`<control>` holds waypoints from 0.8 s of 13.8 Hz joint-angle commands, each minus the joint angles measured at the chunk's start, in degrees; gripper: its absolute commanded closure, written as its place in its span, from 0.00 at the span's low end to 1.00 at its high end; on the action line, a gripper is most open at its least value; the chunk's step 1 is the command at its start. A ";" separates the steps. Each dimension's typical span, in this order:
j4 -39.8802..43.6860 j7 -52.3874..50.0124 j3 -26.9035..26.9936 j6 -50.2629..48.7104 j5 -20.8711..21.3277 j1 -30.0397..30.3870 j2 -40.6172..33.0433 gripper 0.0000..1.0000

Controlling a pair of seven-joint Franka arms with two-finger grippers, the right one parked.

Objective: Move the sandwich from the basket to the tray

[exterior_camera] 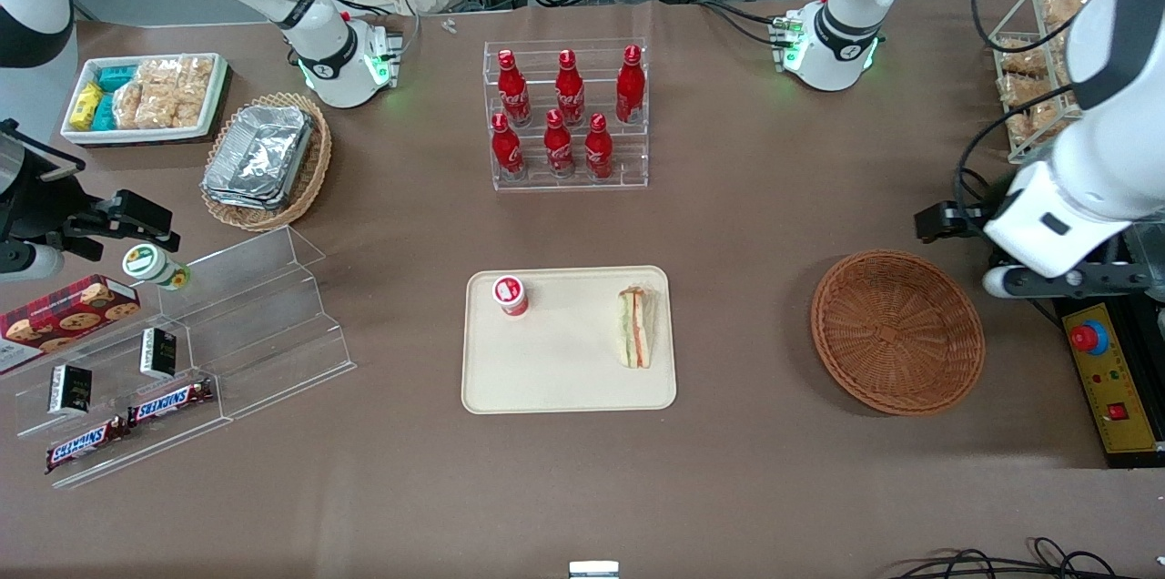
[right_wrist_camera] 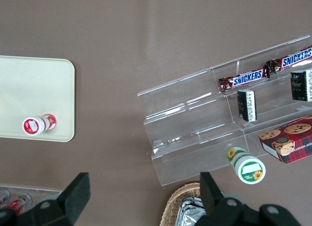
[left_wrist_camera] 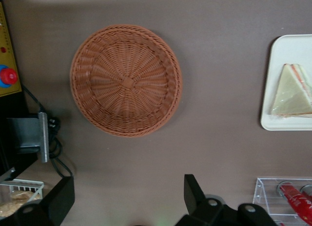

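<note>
The sandwich (exterior_camera: 635, 327) lies on the cream tray (exterior_camera: 564, 374), at the tray's end nearest the working arm; it also shows in the left wrist view (left_wrist_camera: 292, 92) on the tray (left_wrist_camera: 288, 46). The round reddish-brown basket (exterior_camera: 896, 331) is empty, as the left wrist view (left_wrist_camera: 126, 80) shows. My left gripper (exterior_camera: 947, 222) is open and empty, raised above the table just off the basket's rim and a little farther from the front camera than it. Its fingers stand wide apart in the wrist view (left_wrist_camera: 129, 199).
A red-capped cup (exterior_camera: 511, 295) stands on the tray. A rack of red bottles (exterior_camera: 566, 116) stands farther from the front camera. A yellow control box with a red button (exterior_camera: 1112, 376) and a wire rack of snacks (exterior_camera: 1038, 60) lie at the working arm's end.
</note>
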 commanded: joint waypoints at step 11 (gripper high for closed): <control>-2.41 9.00 18.64 -2.78 -3.18 -8.61 -6.21 0.00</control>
